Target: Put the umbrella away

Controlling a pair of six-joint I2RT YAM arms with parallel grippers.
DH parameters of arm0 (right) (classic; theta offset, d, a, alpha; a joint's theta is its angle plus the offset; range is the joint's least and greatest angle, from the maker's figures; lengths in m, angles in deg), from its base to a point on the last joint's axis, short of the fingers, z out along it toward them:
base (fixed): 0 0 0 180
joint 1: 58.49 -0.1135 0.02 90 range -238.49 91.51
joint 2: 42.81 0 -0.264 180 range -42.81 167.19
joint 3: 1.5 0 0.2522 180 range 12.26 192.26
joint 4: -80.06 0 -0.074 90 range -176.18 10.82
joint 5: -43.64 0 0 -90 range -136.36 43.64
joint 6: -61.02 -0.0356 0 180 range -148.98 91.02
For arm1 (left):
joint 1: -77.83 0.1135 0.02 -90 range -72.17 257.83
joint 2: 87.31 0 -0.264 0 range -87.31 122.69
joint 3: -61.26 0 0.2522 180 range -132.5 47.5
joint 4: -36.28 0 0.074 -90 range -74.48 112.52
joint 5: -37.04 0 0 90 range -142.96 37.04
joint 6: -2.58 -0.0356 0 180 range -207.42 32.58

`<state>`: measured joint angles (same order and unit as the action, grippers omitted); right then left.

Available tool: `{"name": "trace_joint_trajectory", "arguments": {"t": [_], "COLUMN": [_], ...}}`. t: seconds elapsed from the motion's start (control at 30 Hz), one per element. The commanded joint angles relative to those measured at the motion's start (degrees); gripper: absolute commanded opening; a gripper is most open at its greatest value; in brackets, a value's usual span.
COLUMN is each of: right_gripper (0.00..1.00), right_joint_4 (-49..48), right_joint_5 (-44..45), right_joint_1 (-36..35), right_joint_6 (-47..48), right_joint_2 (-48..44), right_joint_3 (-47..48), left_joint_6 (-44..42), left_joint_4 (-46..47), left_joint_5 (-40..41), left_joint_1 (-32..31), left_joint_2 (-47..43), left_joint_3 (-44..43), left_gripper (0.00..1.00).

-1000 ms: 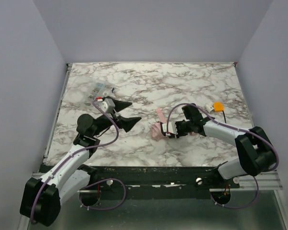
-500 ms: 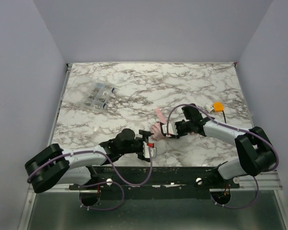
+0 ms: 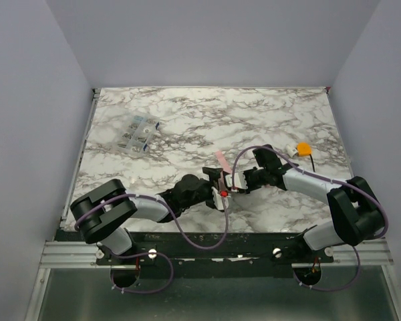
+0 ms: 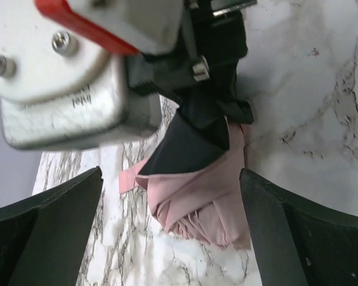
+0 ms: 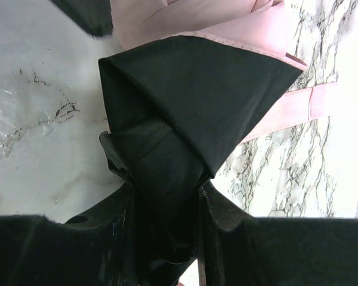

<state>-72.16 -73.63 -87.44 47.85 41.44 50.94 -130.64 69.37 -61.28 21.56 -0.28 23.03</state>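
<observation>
The umbrella point(image 4: 210, 196) lies on the marble table as a bundle of pale pink fabric with black fabric point(image 5: 191, 95) over it. Its pink strap point(image 3: 222, 159) sticks out toward the back. My right gripper point(image 5: 167, 199) is shut on the black fabric and rests low at the table's front middle point(image 3: 240, 182). My left gripper point(image 4: 173, 238) is open, and its two dark fingers point(image 4: 42, 232) straddle the pink end of the bundle without touching it. In the top view the left gripper point(image 3: 220, 188) meets the right one over the umbrella and hides most of it. The shaft and handle are hidden.
A small orange object point(image 3: 303, 148) lies behind the right arm. A clear plastic packet point(image 3: 136, 132) lies at the back left. The right gripper's grey and red body point(image 4: 77, 89) fills the top of the left wrist view.
My left arm has swung from the left side across the table's front to the umbrella, jaws open. My right gripper has kept its hold and not moved.
</observation>
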Motion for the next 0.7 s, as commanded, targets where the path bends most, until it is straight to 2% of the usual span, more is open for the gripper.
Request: {"name": "trace_joint_trajectory", "arguments": {"t": [0.0, 0.2, 0.33, 0.57, 0.67], "right_gripper": [0.01, 0.01, 0.01, 0.01, 0.01], "right_joint_4": [13.8, 16.74, 20.12, 24.46, 26.92], "right_joint_5": [4.02, 2.71, 0.18, -1.93, -2.53], "right_joint_1": [-1.16, -1.12, -1.14, -1.11, -0.98], "right_joint_6": [2.03, 0.87, -0.27, -1.77, -2.19], "right_joint_2": [4.85, 6.7, 8.45, 11.59, 13.58], "right_joint_3": [-3.23, -1.5, 1.15, 4.41, 6.3], "left_joint_6": [3.4, 9.16, 10.08, 6.49, 4.36], "left_joint_4": [4.57, 8.34, 9.17, 10.48, 7.07], "left_joint_5": [0.27, -1.86, -1.94, 0.21, 1.45], "left_joint_1": [-0.24, -0.4, -0.51, -0.6, -1.01], "left_joint_2": [4.74, 9.73, 11.14, 15.03, 16.39], "left_joint_3": [-4.21, -3.47, -1.4, -1.2, -3.47], "left_gripper": [0.95, 0.89, 0.85, 0.84, 0.78]}}
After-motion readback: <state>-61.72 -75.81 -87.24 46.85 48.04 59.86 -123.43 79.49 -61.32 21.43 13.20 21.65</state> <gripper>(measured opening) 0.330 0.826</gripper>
